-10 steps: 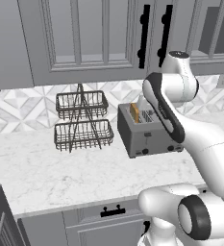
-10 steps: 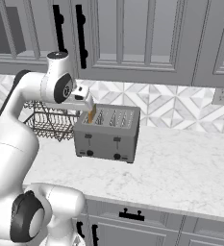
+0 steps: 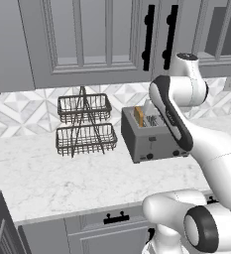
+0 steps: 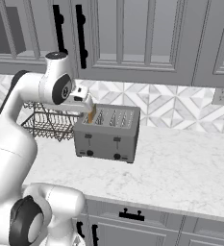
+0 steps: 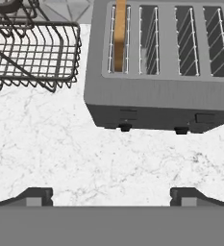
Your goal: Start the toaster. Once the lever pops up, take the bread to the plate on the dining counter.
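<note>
The grey four-slot toaster (image 3: 154, 141) (image 4: 106, 139) (image 5: 156, 96) stands on the marble counter by the wall. The bread (image 3: 139, 117) (image 4: 92, 114) (image 5: 119, 33), a golden-tan slice, stands upright in its leftmost slot and pokes out of the top. My gripper (image 4: 89, 108) (image 5: 111, 194) hovers above the toaster's left end, in front of the bread, pointing down. It is open, with nothing between its fingertips (image 5: 36, 194). Dark knobs (image 5: 125, 128) and levers show on the toaster's front face. The plate and the dining counter are out of view.
A two-tier wire basket rack (image 3: 85, 126) (image 4: 48, 122) (image 5: 31, 53) stands just left of the toaster. Grey wall cabinets (image 3: 97, 39) hang above. Bare marble counter (image 4: 180, 168) spreads in front and to the right, up to the front edge.
</note>
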Controlling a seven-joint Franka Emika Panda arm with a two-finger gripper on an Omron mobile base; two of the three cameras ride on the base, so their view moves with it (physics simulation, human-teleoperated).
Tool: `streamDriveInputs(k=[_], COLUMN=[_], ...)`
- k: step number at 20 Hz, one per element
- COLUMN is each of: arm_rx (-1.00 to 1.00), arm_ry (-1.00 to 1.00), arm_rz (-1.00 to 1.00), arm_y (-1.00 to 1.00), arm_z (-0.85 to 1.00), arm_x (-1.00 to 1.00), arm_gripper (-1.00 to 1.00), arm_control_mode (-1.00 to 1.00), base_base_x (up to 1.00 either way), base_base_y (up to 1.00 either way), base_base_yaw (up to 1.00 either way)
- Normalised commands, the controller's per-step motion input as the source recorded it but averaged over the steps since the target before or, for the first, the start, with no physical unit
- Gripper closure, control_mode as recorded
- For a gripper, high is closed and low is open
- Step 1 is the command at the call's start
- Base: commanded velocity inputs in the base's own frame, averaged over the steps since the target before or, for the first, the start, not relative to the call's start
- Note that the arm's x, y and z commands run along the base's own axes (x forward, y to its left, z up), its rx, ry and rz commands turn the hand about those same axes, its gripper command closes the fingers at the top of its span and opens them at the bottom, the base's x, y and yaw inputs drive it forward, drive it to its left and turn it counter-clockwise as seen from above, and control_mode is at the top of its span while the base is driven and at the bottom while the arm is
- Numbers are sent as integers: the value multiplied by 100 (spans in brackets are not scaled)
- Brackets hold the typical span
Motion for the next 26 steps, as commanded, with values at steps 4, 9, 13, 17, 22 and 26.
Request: streamDriveInputs(k=[4, 9, 13, 17, 22, 26], arm_rx=[0, 0, 0, 0, 0, 0], arm_ry=[0, -4, -12, -14, -13, -3], arm_rz=[0, 1, 1, 0, 1, 0], arm_y=[-13, -34, -9, -5, 0, 0], arm_z=[0, -44, -83, -57, -24, -3], arm_x=[-20, -11, 0, 22, 55, 51], arm_gripper=[-100, -100, -100, -100, -100, -100], arm_control_mode=[-100, -100, -100, -100, -100, -100], base_base_x=[0, 0, 0, 0, 0, 0], base_base_y=[0, 0, 0, 0, 0, 0], base_base_yaw=[0, 0, 0, 0, 0, 0])
